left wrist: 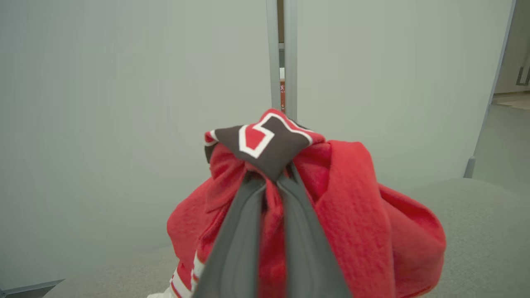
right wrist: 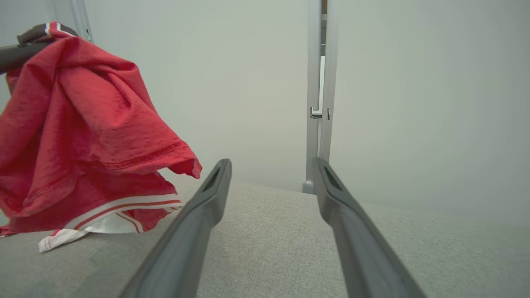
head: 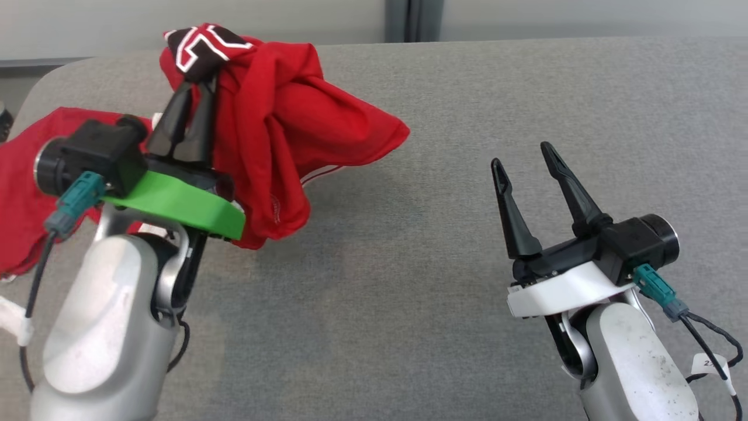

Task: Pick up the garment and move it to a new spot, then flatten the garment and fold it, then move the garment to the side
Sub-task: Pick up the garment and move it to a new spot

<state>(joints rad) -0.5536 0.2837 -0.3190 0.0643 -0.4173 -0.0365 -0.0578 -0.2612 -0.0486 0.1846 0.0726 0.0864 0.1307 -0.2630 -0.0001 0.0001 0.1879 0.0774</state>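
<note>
In the head view, the left gripper is raised at the upper left. Its 2 dark fingers are pressed together on the red garment, pinching it just under a dark patch that bears a red figure with a white outline. From this pinch the cloth hangs down in heavy folds on the right side of the gripper and its green plate. Another part of the garment lies on the grey fabric surface at the far left edge, behind the left arm. The right gripper is at the lower right, well apart from the garment. Its 2 fingers are spread wide and nothing is between them. It sits on a white plate.

In the left wrist view, the 2 fingers meet at their tips with a strip of red cloth caught between them. The dark patch is bunched just above the tips, and red folds swell out on both sides. Behind is a pale wall.

In the right wrist view, the 2 fingers stand wide apart and empty above the grey surface. The garment hangs at the left, and its hem with white stripes hangs above the surface.
</note>
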